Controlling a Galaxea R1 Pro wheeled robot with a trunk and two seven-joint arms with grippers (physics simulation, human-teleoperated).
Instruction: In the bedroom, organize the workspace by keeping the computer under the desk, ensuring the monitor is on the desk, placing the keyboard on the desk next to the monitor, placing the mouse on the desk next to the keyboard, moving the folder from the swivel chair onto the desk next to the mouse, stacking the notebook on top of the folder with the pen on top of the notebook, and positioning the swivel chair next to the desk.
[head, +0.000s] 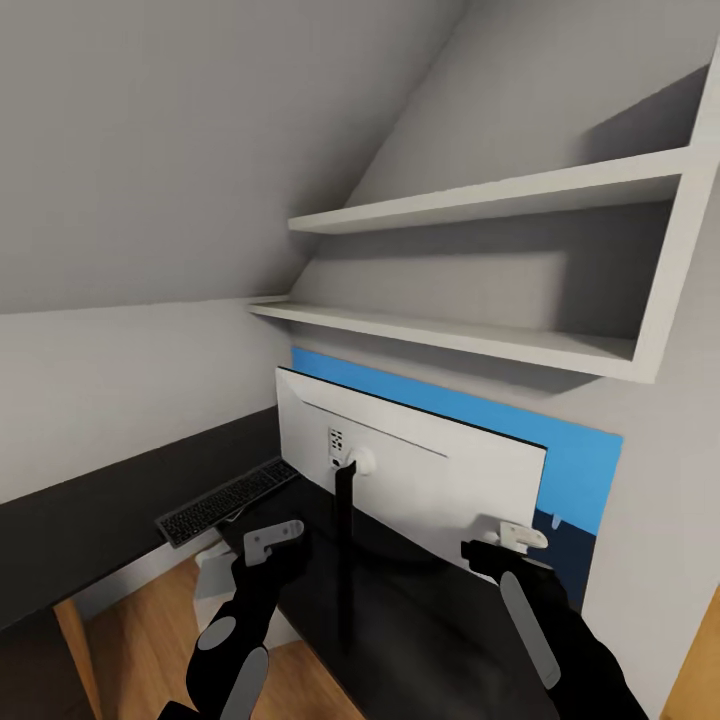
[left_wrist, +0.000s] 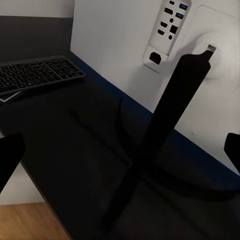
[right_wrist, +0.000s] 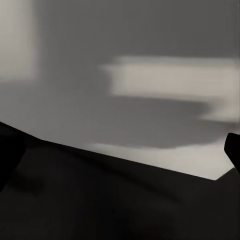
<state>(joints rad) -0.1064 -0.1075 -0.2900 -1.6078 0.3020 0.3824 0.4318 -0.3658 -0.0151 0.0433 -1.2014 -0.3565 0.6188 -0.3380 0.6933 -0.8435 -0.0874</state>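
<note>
left end effector (head: 272, 541) spread wide, empty | right end effector (head: 505, 541) wide, beside monitor (head: 420, 470) back

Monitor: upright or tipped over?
Upright. The monitor stands on its thin black stand on the desk, its back facing the camera.

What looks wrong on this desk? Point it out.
The monitor stands on the desk with its pale back and ports toward the robot, its screen facing the wall. The keyboard lies askew at the desk's edge.
</note>
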